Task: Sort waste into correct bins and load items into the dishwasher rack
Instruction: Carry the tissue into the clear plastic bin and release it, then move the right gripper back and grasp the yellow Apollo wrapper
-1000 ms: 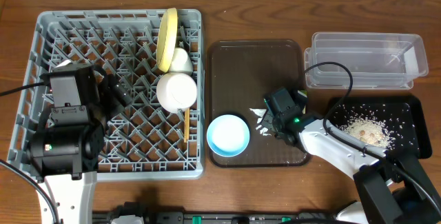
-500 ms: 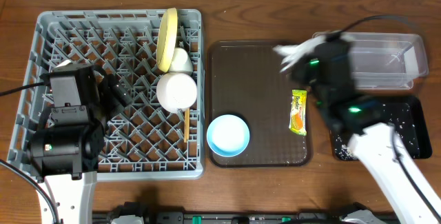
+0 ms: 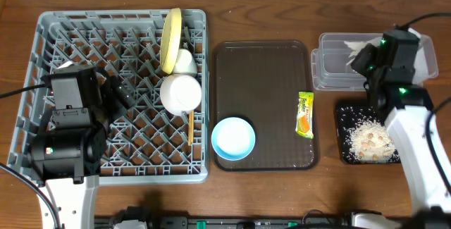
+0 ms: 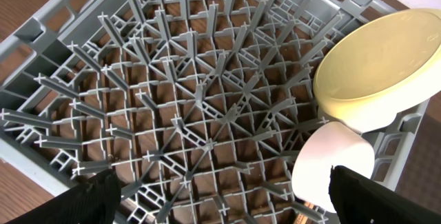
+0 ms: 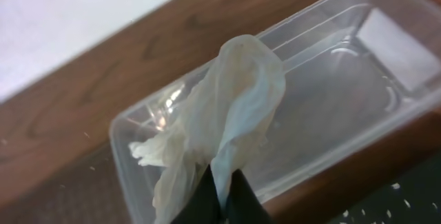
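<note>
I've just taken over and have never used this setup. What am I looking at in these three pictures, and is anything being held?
Two robot arms work at a table. The wide picture looks down from above; the other two come from a camera on each wrist. The left gripper hangs open over the grey rack, which holds a yellow plate, a cup, a white bowl and chopsticks. The right gripper is shut on a napkin above the clear container. On the brown tray lie a blue bowl and a wrapper. Rice sits in the black tray.
</note>
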